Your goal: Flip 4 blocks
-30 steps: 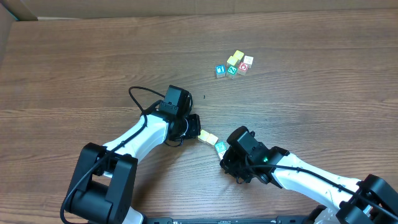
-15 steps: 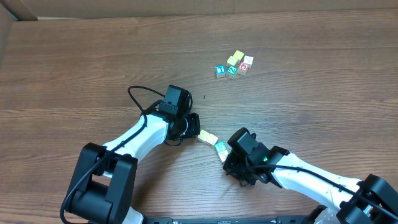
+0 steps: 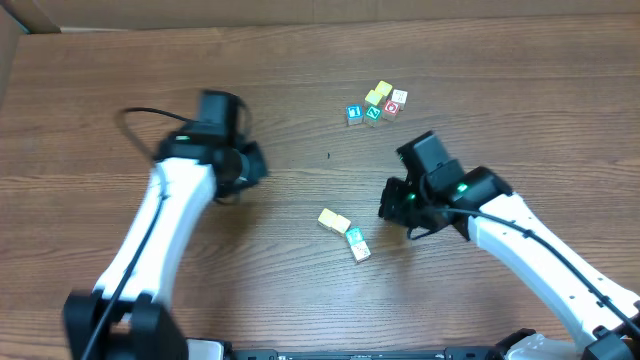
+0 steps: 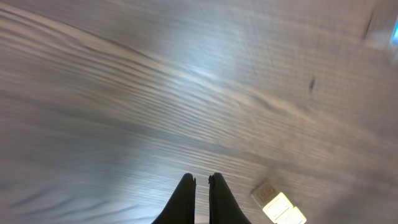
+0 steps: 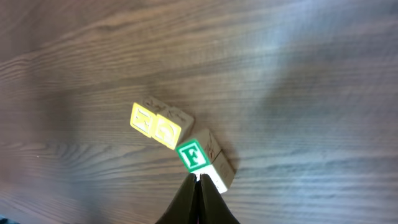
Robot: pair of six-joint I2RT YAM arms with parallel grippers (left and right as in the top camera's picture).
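Four small blocks lie in a bent row at the table's front centre: two yellow blocks (image 3: pixel 334 222) (image 5: pixel 154 124), a green-faced block printed F (image 3: pixel 353 237) (image 5: pixel 193 155) and a cream block (image 3: pixel 361 251) (image 5: pixel 219 177). My left gripper (image 3: pixel 260 167) (image 4: pixel 201 179) hovers shut and empty well up and left of the row. The blocks (image 4: pixel 280 206) show at the lower right of the left wrist view. To the right of the row and above the table, my right gripper (image 3: pixel 384 209) (image 5: pixel 198 179) is shut with nothing in it. Its tips sit over the cream block in the right wrist view.
A second cluster of toy cubes (image 3: pixel 376 104) lies at the back right, among them a blue-faced cube (image 3: pixel 353 113) and a red-faced cube (image 3: pixel 391 107). The wooden table (image 3: pixel 480 60) runs to a cardboard wall along the back edge.
Both arms have pulled back from the row of blocks: the left swung up and to the left, the right up and to the right. The blocks lie uncovered, about where they were.
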